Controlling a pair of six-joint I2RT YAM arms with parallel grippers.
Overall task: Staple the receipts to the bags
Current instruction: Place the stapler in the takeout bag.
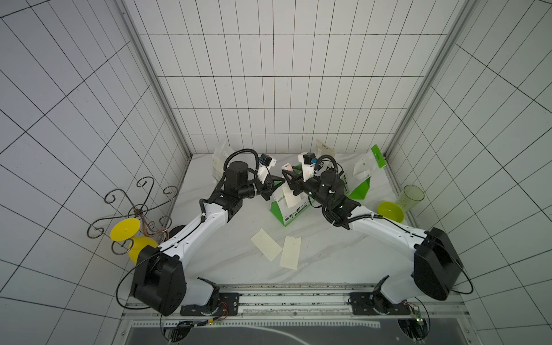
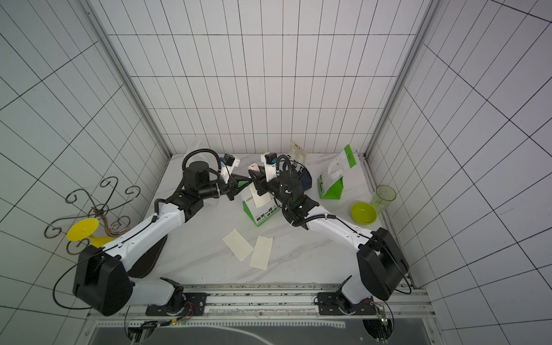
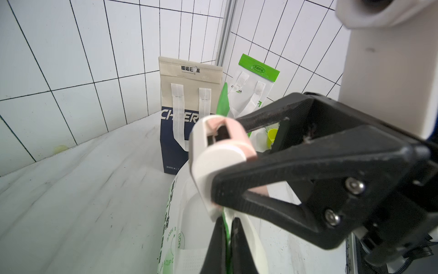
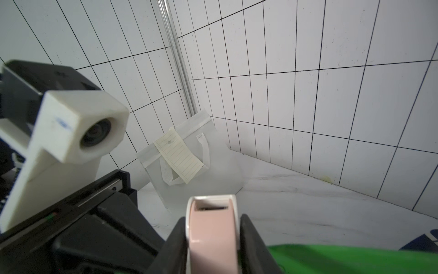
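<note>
Right gripper [image 4: 213, 246] jaws clamp the pink stapler [image 4: 212, 227]; left gripper [image 3: 227, 239] jaws pinch the green-and-white bag [image 3: 170, 227]

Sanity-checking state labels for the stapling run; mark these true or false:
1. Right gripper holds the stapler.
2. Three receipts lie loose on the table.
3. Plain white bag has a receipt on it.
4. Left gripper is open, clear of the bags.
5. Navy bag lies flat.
1. True: the right gripper has the pink-and-white stapler between its fingers.
2. False: two loose receipts lie on the table.
3. True: a lined receipt hangs on the white bag.
4. False: the left gripper is shut on the top edge of the green-and-white bag.
5. False: the navy bag stands upright.
</note>
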